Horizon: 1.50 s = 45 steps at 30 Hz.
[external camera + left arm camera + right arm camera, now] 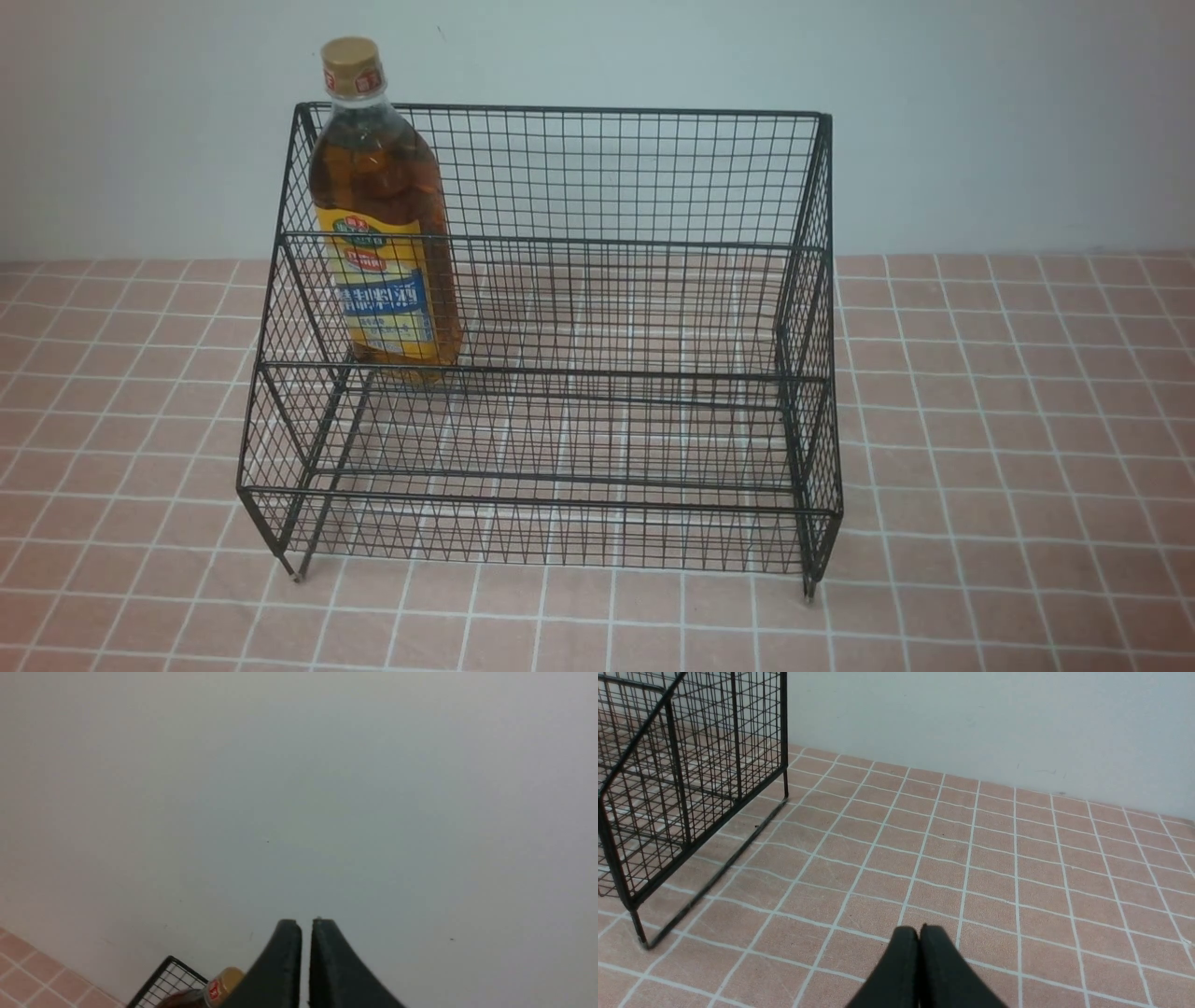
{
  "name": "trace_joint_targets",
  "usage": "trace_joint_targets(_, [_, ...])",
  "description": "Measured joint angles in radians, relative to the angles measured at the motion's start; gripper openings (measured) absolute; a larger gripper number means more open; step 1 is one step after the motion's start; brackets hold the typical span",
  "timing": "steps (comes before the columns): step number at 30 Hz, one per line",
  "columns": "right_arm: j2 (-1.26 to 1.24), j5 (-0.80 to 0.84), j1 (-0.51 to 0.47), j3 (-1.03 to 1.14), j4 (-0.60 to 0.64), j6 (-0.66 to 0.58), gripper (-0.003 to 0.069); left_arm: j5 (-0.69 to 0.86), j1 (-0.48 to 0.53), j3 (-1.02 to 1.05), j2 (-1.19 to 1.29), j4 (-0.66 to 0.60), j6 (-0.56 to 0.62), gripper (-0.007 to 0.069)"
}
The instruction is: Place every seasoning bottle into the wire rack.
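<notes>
1 seasoning bottle (pixel 387 215) is stood upright in the wire rack (pixel 810 392), rear tier — left gripper (pixel 306 924) and right gripper (pixel 919 928) are closed, empty.

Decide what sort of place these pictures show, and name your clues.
Probably a mock kitchen counter set up for robot trials: a pink tile-patterned surface, a plain pale wall behind it, and a black wire rack holding one seasoning bottle.
</notes>
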Motion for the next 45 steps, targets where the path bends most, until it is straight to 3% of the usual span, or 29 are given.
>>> trace_joint_targets(7, [0.0, 0.0, 0.0, 0.0, 0.0, 0.0, -0.0014, 0.038, 0.0, 0.0, 0.006, 0.023, -0.029, 0.0014])
trace_joint_targets(14, [0.0, 0.0, 0.0, 0.0, 0.0, 0.0, -0.0014, 0.226, 0.0, 0.0, -0.027, 0.309, -0.063, 0.0014])
trace_joint_targets(22, [0.0, 0.0, 0.0, 0.0, 0.0, 0.0, -0.0014, 0.509, 0.0, 0.0, -0.135, 0.776, -0.391, 0.0014])
trace_joint_targets(24, [0.0, 0.0, 0.0, 0.0, 0.0, 0.0, -0.0014, 0.56, 0.0, -0.001, -0.153, 0.842, -0.427, 0.0014])
trace_joint_targets(26, [0.0, 0.0, 0.0, 0.0, 0.0, 0.0, -0.0014, 0.787, 0.0, -0.002, -0.2, 1.019, -0.486, 0.0014])
trace_joint_targets(31, [0.0, 0.0, 0.0, 0.0, 0.0, 0.0, -0.0014, 1.084, 0.02, -0.002, -0.23, 1.188, -0.512, 0.0014])
trace_joint_targets(35, [0.0, 0.0, 0.0, 0.0, 0.0, 0.0, -0.0014, 1.258, 0.1, 0.012, -0.244, 1.286, -0.612, 0.0014])
trace_joint_targets(41, [0.0, 0.0, 0.0, 0.0, 0.0, 0.0, -0.0014, 1.365, 0.367, 0.17, -0.324, 1.514, -1.028, 0.0014])
trace_joint_targets(45, [0.0, 0.0, 0.0, 0.0, 0.0, 0.0, -0.0014, 1.417, 0.475, 0.295, -0.411, 1.674, -1.209, 0.0014])
